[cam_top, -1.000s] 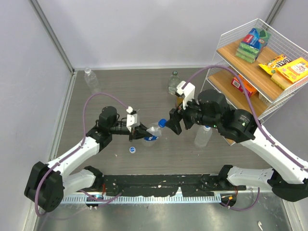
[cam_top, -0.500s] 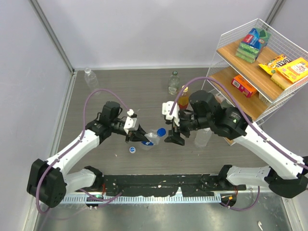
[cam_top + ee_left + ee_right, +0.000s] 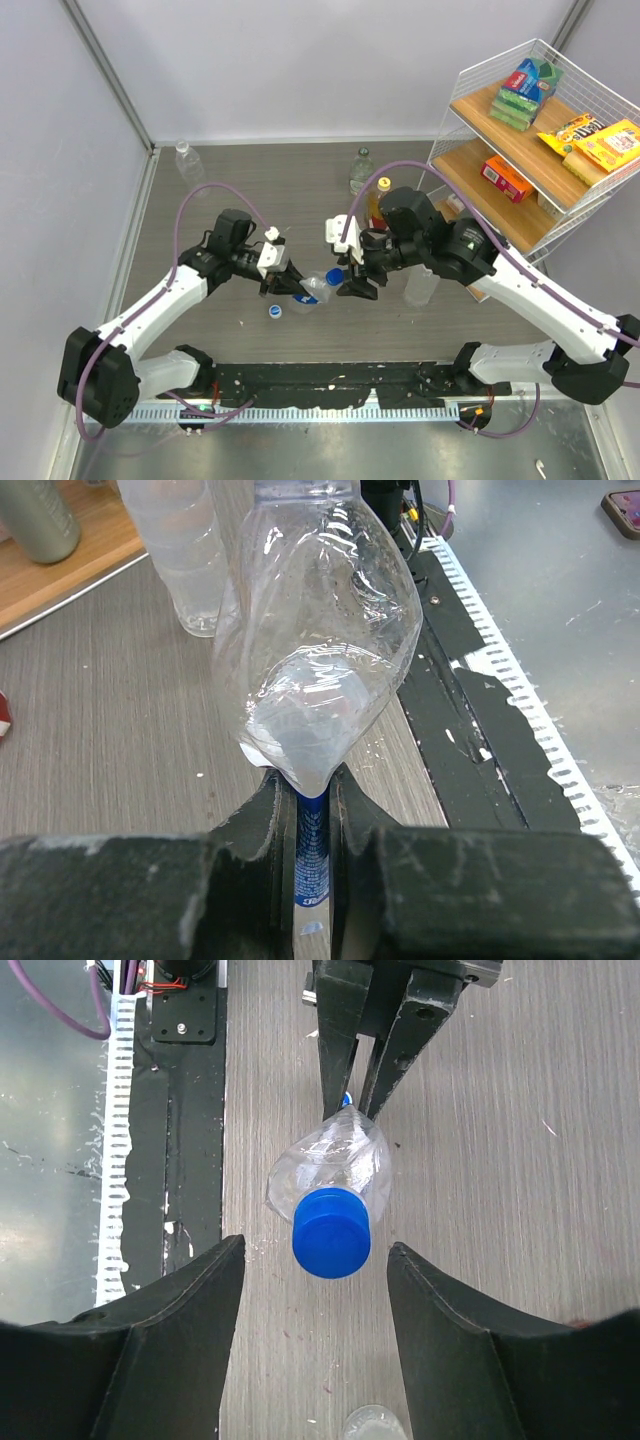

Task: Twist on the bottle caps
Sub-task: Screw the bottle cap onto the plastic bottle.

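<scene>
Grey wood-grain table (image 3: 250, 180) with a wire snack shelf (image 3: 540, 130) at right: the left gripper (image 3: 305, 790) is clamped narrowly on the base end of a crumpled clear bottle (image 3: 320, 650), whose neck points toward the right arm. A dark blue cap (image 3: 331, 1232) sits on the bottle's mouth, and the right gripper (image 3: 315, 1260) stands wide, one finger on either side of it, neither touching. A loose white cap with a blue middle (image 3: 275, 311) lies on the table near the bottle.
</scene>
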